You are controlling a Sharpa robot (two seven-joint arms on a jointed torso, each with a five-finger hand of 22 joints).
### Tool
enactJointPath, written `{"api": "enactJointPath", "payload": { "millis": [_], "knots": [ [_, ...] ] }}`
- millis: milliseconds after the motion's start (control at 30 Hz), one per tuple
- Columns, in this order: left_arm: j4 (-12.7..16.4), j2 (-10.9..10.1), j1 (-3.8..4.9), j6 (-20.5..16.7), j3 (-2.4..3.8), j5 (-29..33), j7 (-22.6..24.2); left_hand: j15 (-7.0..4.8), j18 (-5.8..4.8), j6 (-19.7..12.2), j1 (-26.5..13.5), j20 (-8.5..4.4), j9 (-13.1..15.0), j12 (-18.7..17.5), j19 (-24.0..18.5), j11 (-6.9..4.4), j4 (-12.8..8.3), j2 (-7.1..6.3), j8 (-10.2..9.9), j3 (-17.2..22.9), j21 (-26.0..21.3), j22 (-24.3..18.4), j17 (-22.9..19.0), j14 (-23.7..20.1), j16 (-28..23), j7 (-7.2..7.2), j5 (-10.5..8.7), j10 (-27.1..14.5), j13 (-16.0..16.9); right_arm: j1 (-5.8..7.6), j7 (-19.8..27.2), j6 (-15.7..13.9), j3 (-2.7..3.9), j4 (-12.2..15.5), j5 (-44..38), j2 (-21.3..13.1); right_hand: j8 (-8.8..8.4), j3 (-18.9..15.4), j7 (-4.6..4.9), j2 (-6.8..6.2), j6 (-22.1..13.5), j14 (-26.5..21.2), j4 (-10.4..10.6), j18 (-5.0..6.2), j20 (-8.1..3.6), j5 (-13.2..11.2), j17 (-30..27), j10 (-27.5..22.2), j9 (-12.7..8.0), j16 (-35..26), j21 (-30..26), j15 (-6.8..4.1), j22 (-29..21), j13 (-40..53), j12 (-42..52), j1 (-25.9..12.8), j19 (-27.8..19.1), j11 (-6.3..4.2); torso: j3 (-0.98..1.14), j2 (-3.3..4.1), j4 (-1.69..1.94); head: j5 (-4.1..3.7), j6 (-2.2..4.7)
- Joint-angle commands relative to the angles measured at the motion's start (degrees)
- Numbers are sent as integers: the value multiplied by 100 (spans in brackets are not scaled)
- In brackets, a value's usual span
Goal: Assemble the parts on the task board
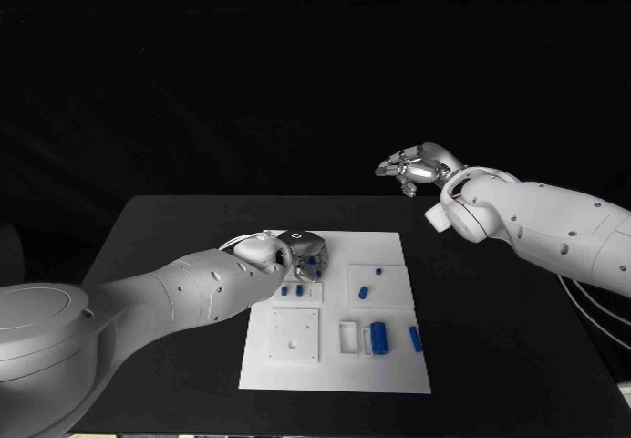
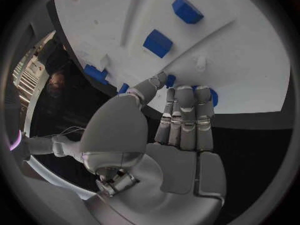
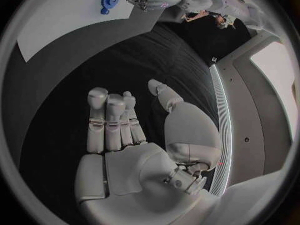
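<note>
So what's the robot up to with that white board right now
The robot is working on the white task board on the black table. Its left hand is down at the board's far left corner, fingers reaching onto it beside a small blue part; whether it grips that part cannot be told. Other blue parts lie or stand around the board. The right hand is raised beyond the table's far edge, holding nothing.

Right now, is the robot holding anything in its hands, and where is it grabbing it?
The right hand holds nothing, raised off the table with fingers apart. The left hand is down at the task board, fingertips at a blue part; whether it grips it cannot be told.
</note>
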Motion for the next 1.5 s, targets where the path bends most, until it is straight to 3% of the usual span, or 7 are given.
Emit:
{"api": "enactJointPath", "payload": {
  "millis": [33, 367, 933, 1400, 1433, 1467, 1500],
  "knots": [
    [-8, 22, -25, 166, -11, 26, 15, -14, 219, 64, 13, -35, -8, 36, 10, 91, -37, 67, 47, -9, 35, 139, 18, 43, 49, 9, -3, 154, 10, 0, 42, 81, 3, 4, -15, 12, -35, 23, 62, 15, 4, 6, -13, 397, -53, 31, -5, -39, -8, -8, -41, 17, 53, -6, 35, -32, 4, -10, 0, 0, 4, -1, -2],
    [-122, 47, -65, 268, -10, 41, 8, -31, 224, 166, 4, -53, -48, 67, 14, 74, -61, 153, 107, -4, 117, 130, 70, 102, 223, -2, -39, 276, 25, 0, 42, 91, 3, 21, -15, 13, -35, 23, 62, 15, 4, 6, -13, 397, -53, 30, -5, -39, -9, -7, -41, 17, 54, -7, 37, -32, 4, -10, -4, 3, -8, -8, -12],
    [-202, 69, -126, 358, -10, 38, -25, -40, 233, 207, 52, -63, -78, 68, 26, 66, -138, 176, 134, 19, 166, 127, 78, 120, 299, -16, -26, 328, 29, 0, 50, 97, 3, 22, -16, 16, -35, 23, 62, 14, 5, 6, -14, 397, -54, 30, -5, -39, -9, -6, -43, 17, 56, -10, 39, -31, 6, -11, -5, 4, -1, -35, -36],
    [-178, 31, -137, 192, -10, 20, 1, -137, 267, 679, 152, -135, -27, 284, 175, -32, -222, 369, 390, 87, 355, 122, 86, 304, 520, -72, 45, 918, 203, 0, 54, 104, 3, 20, -16, 16, -35, 21, 62, 13, 5, 6, -14, 397, -53, 30, -5, -40, -9, -6, -44, 17, 58, -11, 41, -33, 6, -10, -5, 5, 2, -37, -39],
    [-174, 26, -138, 171, -10, 21, 2, -146, 269, 697, 166, -142, -25, 285, 188, -42, -225, 377, 399, 105, 366, 120, 83, 317, 528, -78, 25, 938, 212, 0, 54, 103, 3, 21, -16, 15, -35, 21, 62, 13, 4, 6, -14, 397, -53, 30, -5, -40, -9, -6, -44, 17, 58, -11, 41, -33, 6, -10, -5, 5, 3, -37, -40],
    [-172, 25, -138, 157, -10, 21, 5, -156, 270, 713, 201, -153, -27, 275, 203, -51, -217, 370, 403, 175, 374, 112, 73, 332, 535, -83, -150, 956, 223, 0, 54, 103, 3, 21, -16, 14, -35, 21, 62, 13, 5, 6, -14, 397, -53, 30, -5, -40, -9, -6, -44, 17, 58, -12, 41, -33, 6, -10, -6, 6, 4, -38, -40],
    [-169, 23, -138, 133, -10, 21, 16, -159, 266, 719, 204, -156, -31, 267, 211, -53, -198, 358, 402, 224, 378, 109, 65, 338, 538, -84, -198, 966, 230, 0, 56, 103, 3, 20, -16, 14, -35, 21, 62, 13, 5, 6, -14, 397, -53, 30, -5, -40, -9, -6, -44, 17, 58, -12, 41, -33, 6, -10, -6, 9, 4, -39, -39]
  ]
}}
